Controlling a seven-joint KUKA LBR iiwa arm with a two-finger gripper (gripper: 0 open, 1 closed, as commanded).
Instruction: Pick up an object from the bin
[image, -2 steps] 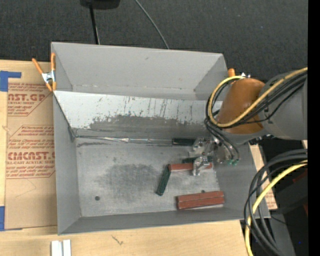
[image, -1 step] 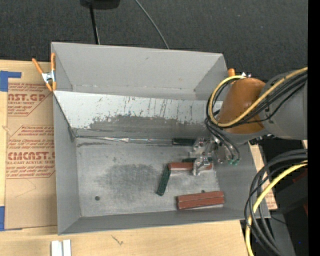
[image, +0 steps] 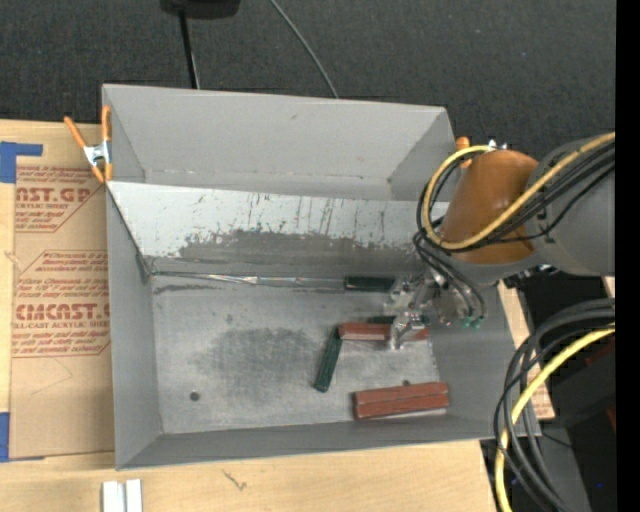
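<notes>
Grey bin. Dark green stick near centre of floor, tilted, upper end just beside left end of thin red-brown bar. Black pen-like thing lies along foot of back wall. Red-brown block near front wall, apart from rest. Tool low at bar's right end; contact unclear; spread or pressed together, cannot tell. Orange wrist cover at upper right.

The grey robot arm, draped with yellow and black cables, reaches in from the right, its rounded orange wrist cover tilted down and leftward, and its silvery metal two-finger gripper hangs low below the cover, right of the middle.
</notes>
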